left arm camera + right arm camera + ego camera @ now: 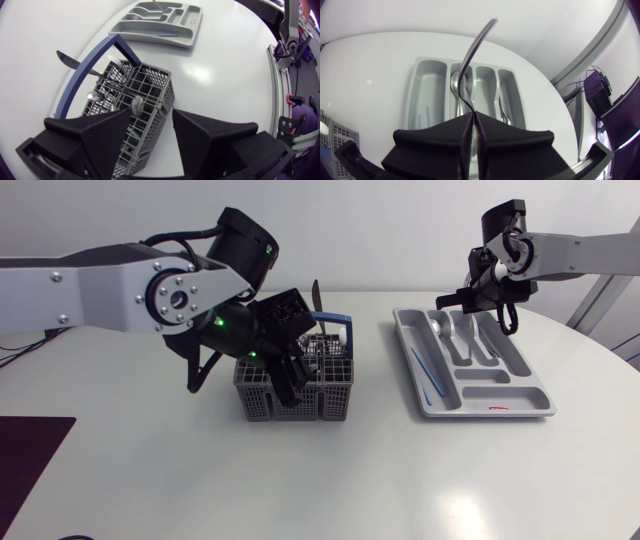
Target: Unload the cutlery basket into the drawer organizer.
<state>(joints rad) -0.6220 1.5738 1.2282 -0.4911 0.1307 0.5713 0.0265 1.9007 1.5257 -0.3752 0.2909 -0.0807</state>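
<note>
The grey cutlery basket point(262, 398) point(165, 92) with a blue handle point(85, 70) stands mid-table. Out of it stick a knife point(316, 295) point(70, 60) and spoons point(94, 96). My left gripper point(292, 383) point(151, 120) hangs open over the basket's near corner, its fingers either side of the wall, and a spoon's bowl lies just ahead. The grey drawer organizer point(520, 408) point(192, 25) point(415, 65) lies to the right. Above its far end my right gripper point(452, 301) point(471, 116) is shut on a silver piece of cutlery point(475, 45).
The organizer holds a spoon point(455, 85) point(444, 326), more cutlery point(502, 112) and a thin blue stick point(422, 368) point(422, 120) in its long slot. A dark mat point(30, 455) lies at the table's front left corner.
</note>
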